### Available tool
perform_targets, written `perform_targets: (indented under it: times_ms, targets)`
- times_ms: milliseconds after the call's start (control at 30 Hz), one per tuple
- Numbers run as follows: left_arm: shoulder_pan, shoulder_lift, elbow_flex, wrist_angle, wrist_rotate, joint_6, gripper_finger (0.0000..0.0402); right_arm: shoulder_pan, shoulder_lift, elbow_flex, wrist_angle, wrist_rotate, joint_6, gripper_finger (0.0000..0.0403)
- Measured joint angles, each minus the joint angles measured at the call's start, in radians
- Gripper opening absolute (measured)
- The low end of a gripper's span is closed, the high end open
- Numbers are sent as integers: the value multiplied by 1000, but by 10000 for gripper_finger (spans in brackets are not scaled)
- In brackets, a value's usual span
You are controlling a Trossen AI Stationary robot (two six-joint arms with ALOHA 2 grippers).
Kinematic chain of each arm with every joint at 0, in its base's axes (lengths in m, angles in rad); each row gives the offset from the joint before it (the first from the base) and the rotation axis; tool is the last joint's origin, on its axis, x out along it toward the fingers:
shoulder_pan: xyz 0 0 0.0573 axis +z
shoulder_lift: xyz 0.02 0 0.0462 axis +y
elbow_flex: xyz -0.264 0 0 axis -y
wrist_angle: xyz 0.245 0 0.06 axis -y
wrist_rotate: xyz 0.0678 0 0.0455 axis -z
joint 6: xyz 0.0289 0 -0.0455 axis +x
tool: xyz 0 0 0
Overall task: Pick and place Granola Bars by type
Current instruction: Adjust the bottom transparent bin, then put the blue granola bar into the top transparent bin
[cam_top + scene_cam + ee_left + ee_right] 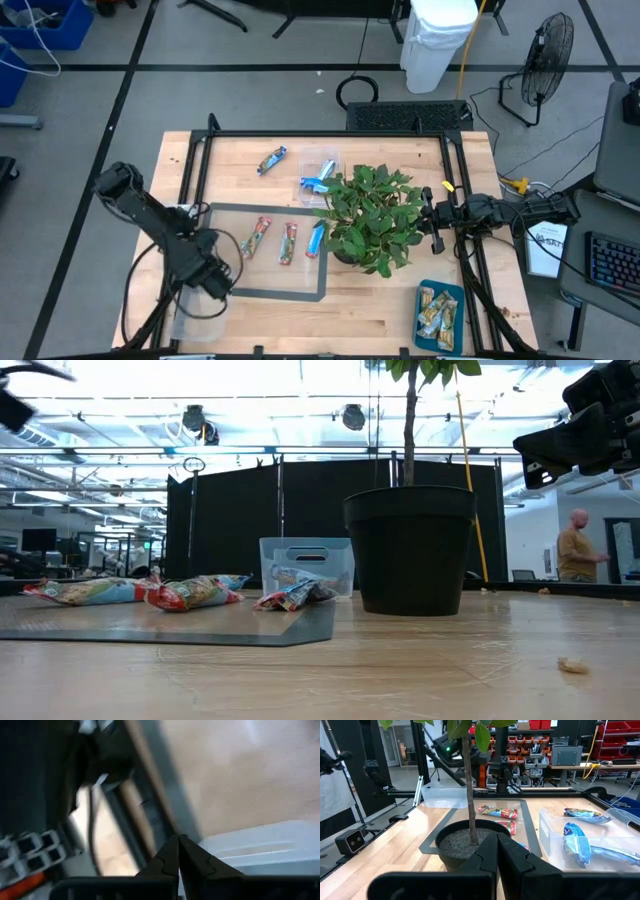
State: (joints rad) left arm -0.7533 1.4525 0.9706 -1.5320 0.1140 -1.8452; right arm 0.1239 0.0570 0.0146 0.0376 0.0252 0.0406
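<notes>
Two red-and-tan granola bars [257, 237] [288, 243] and a blue bar [317, 238] lie flat on the grey mat [225, 215]. Another blue bar [272, 160] lies on the wood near the far edge. More blue bars [577, 842] sit in a clear tub [318, 178]. Green-and-beige bars [438, 312] fill the teal tray [440, 345]. My left gripper [215, 275] [179, 845] is shut and holds nothing, over the rim of a second clear tub [265, 845] at the near left. My right gripper [430, 215] [497, 845] is shut and holds nothing, raised beside the plant, on its right.
A potted plant [372, 215] in a black pot [410, 550] stands mid-table between my right gripper and the mat. A black frame [330, 135] runs along the table's far edge and sides. A person [577, 550] stands far behind the table.
</notes>
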Motion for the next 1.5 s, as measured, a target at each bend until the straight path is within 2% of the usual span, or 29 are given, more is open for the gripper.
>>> perform_targets:
  times_ms: [67,233,300,400,533,633,733,833,1000,1200,1367,1500]
  targets:
    - [56,-20,27,1,-84,78,21,0,0,0,0,0,0,0]
    - [271,-119,75,-10,-401,305,7,0,0,0,0,0,0,0]
    - [399,-165,76,-8,-469,430,5,0,0,0,0,0,0,0]
    - [630,-216,71,47,-512,662,4,0,0,0,0,0,0,0]
    - [968,-236,71,254,-475,1047,5,0,0,0,0,0,0,0]
    - [1184,-209,71,487,-331,1334,3,0,0,0,0,0,0,0]
    - [1350,-148,72,689,-205,1481,3,0,0,0,0,0,0,0]
    - [1469,-30,111,737,-133,1544,2,0,0,0,0,0,0,0]
    - [1548,221,240,636,-98,1590,23,0,0,0,0,0,0,0]
    - [1536,459,423,523,-88,1652,99,0,0,0,1,0,0,0]
    - [1509,558,501,507,-87,1660,161,0,0,0,1,0,0,0]
    - [1501,588,507,503,-91,1677,183,0,0,0,1,0,0,0]
